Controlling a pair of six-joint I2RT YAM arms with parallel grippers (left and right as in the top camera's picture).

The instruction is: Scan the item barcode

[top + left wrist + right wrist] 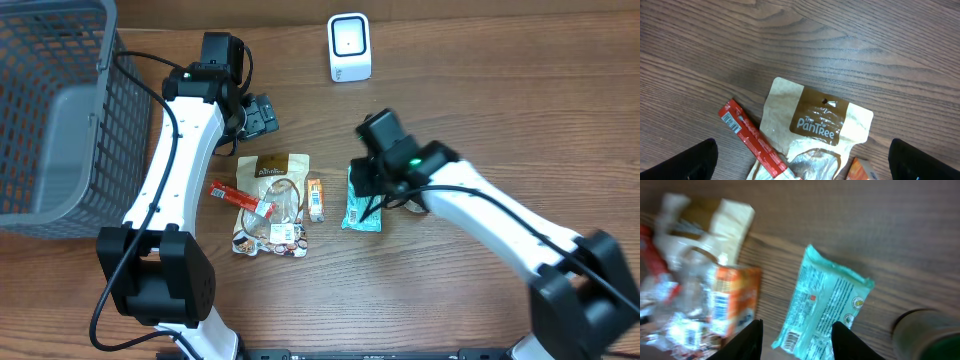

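The wood-grain worktop bore a basket at its left edge and a scanner near its far edge. The left gripper gaped wide; the right gripper was above the teal packet, not yet gripping it.

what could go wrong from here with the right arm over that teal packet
1. The right gripper is above one end of the teal plastic packet; gripped there, it may droop or twist, hiding its barcode from the white box-shaped scanner.
2. The small orange packet lies right beside the gripper and could be nudged or pinched.
3. A dark round object sits close on the other side and may get bumped.
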